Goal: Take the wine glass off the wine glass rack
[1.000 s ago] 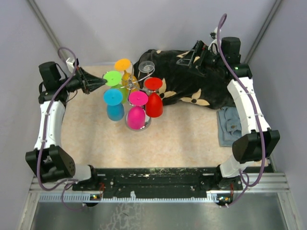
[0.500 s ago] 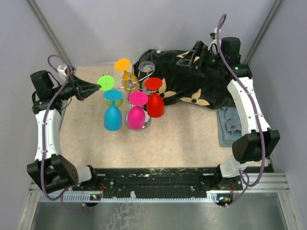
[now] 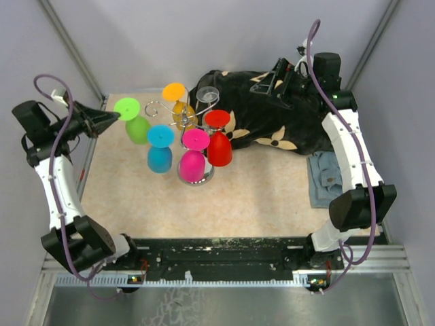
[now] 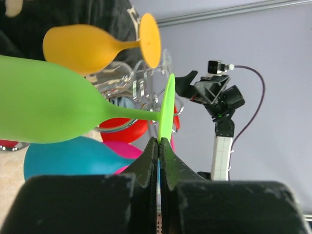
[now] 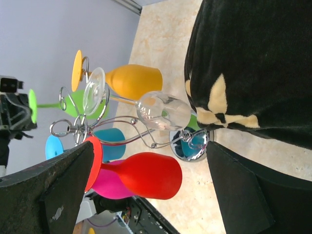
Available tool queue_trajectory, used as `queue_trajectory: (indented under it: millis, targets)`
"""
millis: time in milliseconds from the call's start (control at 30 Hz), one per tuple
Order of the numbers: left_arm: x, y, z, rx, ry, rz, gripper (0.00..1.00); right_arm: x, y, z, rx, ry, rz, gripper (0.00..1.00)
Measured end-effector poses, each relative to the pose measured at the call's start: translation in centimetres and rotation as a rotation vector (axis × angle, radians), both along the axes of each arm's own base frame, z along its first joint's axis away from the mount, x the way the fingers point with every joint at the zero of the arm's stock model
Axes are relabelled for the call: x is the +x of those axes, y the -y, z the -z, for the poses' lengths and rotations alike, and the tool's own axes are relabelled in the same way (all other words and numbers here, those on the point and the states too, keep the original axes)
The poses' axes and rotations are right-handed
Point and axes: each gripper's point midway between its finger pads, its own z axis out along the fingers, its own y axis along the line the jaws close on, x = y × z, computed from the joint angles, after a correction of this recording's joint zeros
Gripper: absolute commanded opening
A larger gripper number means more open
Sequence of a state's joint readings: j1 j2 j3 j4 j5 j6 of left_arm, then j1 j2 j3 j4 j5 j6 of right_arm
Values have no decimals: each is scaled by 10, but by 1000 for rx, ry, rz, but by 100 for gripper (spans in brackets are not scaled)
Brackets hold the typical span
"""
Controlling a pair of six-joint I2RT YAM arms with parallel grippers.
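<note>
Since a second ago, left gripper (image 3: 115,119) is pulling green wine glass (image 3: 136,128) leftward, apparently clear of wine glass rack (image 3: 182,115), jaws clamping its foot rim. Light, probably plastic, slippery; stem grip safer. Right gripper (image 3: 275,80) is hanging wide open beyond.

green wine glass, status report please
Left tool shut on green wine glass foot. Glass off the wine glass rack, held to its left. Right tool open over the black cloth. Nothing in the way.
</note>
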State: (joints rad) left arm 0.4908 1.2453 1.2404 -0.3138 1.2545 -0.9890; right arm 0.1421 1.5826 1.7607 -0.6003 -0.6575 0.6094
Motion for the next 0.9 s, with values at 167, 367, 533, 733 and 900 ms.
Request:
queue_trajectory:
  millis: [167, 367, 533, 733, 900]
  targets:
    - [20, -14, -56, 36, 146, 10, 0, 0, 0, -1, -6, 2, -5, 98]
    - [35, -18, -136, 159, 428, 21, 0, 13, -2, -20, -1, 50, -12, 98]
    - [50, -4, -185, 277, 672, 48, 0, 33, -5, -41, 3, 111, -16, 98]
    - [81, 54, -210, 449, 966, 105, 0, 63, -6, -56, -7, 162, 4, 98]
    - [73, 136, -198, 524, 1160, 242, 0, 78, 6, -62, -19, 182, 44, 98]
